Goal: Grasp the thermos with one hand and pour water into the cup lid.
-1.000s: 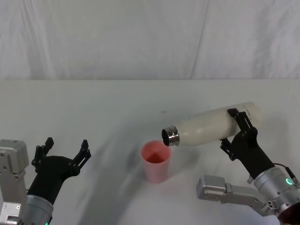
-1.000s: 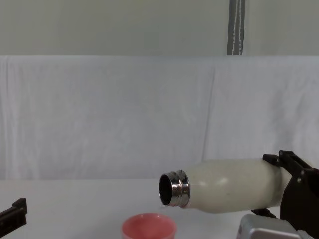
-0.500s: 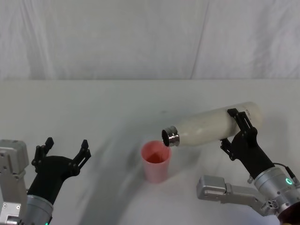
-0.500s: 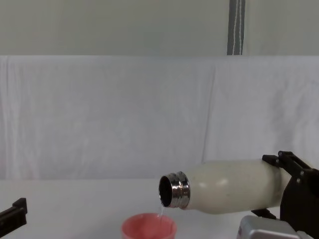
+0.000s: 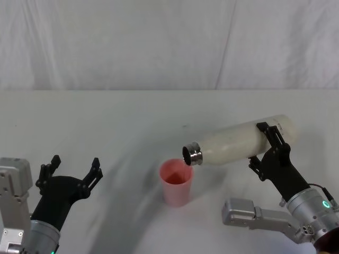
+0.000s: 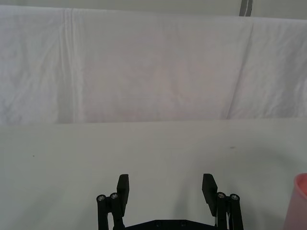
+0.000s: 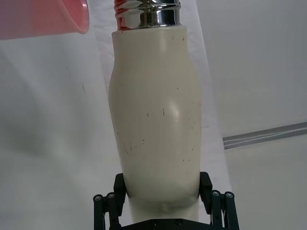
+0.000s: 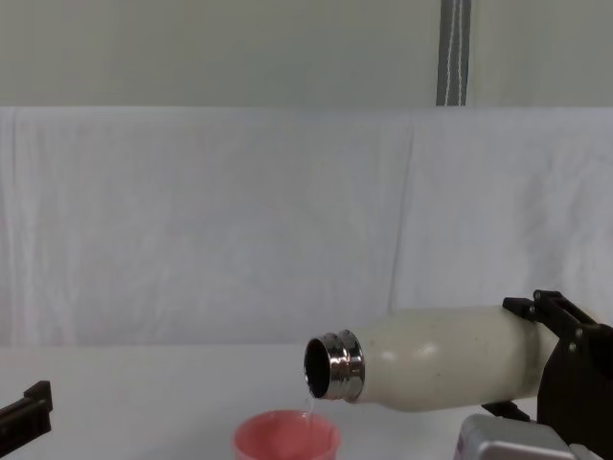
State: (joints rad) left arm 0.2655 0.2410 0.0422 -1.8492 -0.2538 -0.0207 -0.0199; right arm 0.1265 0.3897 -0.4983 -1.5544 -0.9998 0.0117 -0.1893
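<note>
Clamped on the lower body of the thermos point(image 5: 241, 142), the right gripper point(image 5: 267, 150) holds the bottle tipped nearly level, one finger point(image 5: 271, 135) lying over its upper flank and the other pressed against the underside. Seen from the right wrist, the jaws pinch the cream body near its base, and the bottle runs straight out from between them to the steel neck point(image 7: 147, 13). That neck points away from the fingers and slightly down, its mouth hanging just above the near rim of the cup lid, not touching it.

Judging by this, the grasp and the tilt are done and the pour is under way: from the chest, a thin thread of water point(image 8: 309, 405) drops from the lip of the neck into the pink cup. How full the cup is cannot be made out. What is left is to finish filling, right the bottle and set it down.

Off to the far side of the cup from the working fingers, the left gripper point(image 5: 72, 166) hovers low over the table point(image 5: 106, 121), jaws spread wide and holding nothing. A white cloth backdrop point(image 5: 159, 42) hangs beyond the table. Nothing lies between the neck and the cup, and the idle gripper sits well apart from both.
</note>
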